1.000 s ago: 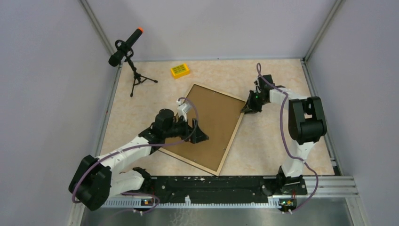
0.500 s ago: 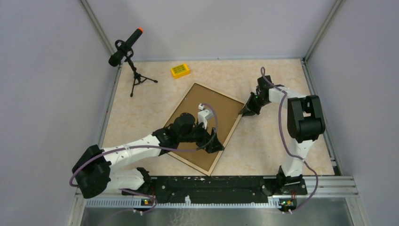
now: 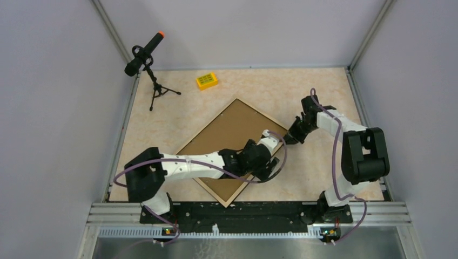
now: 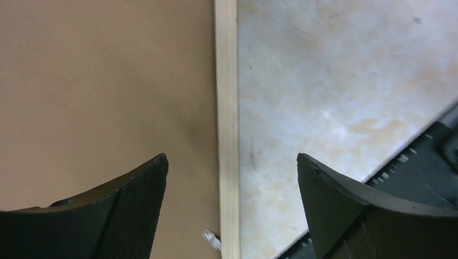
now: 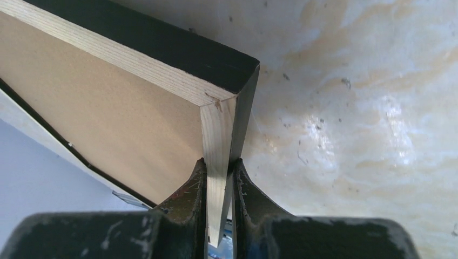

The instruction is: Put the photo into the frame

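Handling of the frame (image 4: 227, 65), back up on the worktop (image 4: 335, 81), is the step I judge in hand; no photo shows. Left end effector (image 4: 231, 162) stands spread over its rail; right end effector (image 5: 219, 175) pinches its corner. Next needs the backing sheet (image 4: 97, 81) out.

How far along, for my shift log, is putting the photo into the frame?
Done: the frame sits back up with the brown backing sheet in it. In hand: the right gripper is shut on the frame's corner edge; the left gripper hangs open over a side rail. Left: no photo shows, so whether it is already under the backing cannot be told.
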Robot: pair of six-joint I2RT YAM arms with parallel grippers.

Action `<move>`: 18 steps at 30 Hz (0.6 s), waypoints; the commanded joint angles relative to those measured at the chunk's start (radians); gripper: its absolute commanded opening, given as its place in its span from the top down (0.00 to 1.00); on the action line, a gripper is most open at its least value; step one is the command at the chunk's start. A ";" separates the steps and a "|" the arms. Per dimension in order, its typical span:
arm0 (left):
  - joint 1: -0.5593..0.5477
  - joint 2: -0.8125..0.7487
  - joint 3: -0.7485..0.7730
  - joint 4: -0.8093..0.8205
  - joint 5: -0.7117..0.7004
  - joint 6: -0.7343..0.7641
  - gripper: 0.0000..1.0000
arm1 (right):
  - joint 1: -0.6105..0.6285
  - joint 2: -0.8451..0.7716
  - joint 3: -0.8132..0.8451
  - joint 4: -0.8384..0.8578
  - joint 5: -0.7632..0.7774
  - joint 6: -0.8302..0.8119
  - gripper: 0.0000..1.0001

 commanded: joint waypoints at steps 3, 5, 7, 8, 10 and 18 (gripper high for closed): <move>-0.127 0.217 0.282 -0.270 -0.430 0.139 0.06 | 0.006 -0.167 0.046 -0.052 -0.027 0.060 1.00; -0.170 0.328 0.413 -0.416 -0.546 0.095 0.05 | 0.005 -0.182 0.038 -0.042 -0.026 0.079 1.00; -0.193 0.419 0.490 -0.492 -0.609 0.087 0.04 | 0.004 -0.179 0.037 -0.039 -0.043 0.089 1.00; -0.197 0.450 0.513 -0.516 -0.630 0.078 0.05 | 0.005 -0.175 0.033 -0.037 -0.060 0.092 1.00; -0.197 0.490 0.521 -0.541 -0.693 0.056 0.05 | 0.005 -0.171 0.026 -0.027 -0.087 0.098 1.00; -0.189 0.468 0.476 -0.470 -0.790 0.122 0.11 | 0.005 -0.214 -0.031 0.003 -0.114 0.127 1.00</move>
